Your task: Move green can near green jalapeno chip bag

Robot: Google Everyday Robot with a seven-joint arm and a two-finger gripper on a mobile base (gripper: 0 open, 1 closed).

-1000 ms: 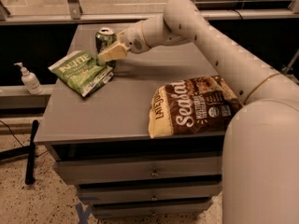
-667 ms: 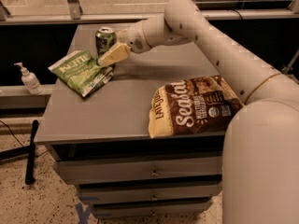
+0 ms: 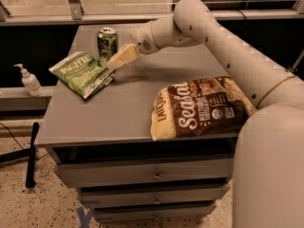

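Camera view shows the gripper (image 3: 118,60) low over the table (image 3: 137,110), just right of the can (image 3: 107,43), its tip by the green bag (image 3: 80,73), how far open I cannot tell; the can stands upright just behind that bag.

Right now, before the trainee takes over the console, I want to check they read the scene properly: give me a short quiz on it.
1. True or false: the green can stands upright on the table, behind the green jalapeno chip bag.
2. Where is the tool? A: close beside the can; B: at the table's front edge; C: off the table.
3. What white thing stands left of the table?
Key: 1 true; 2 A; 3 a pump bottle.
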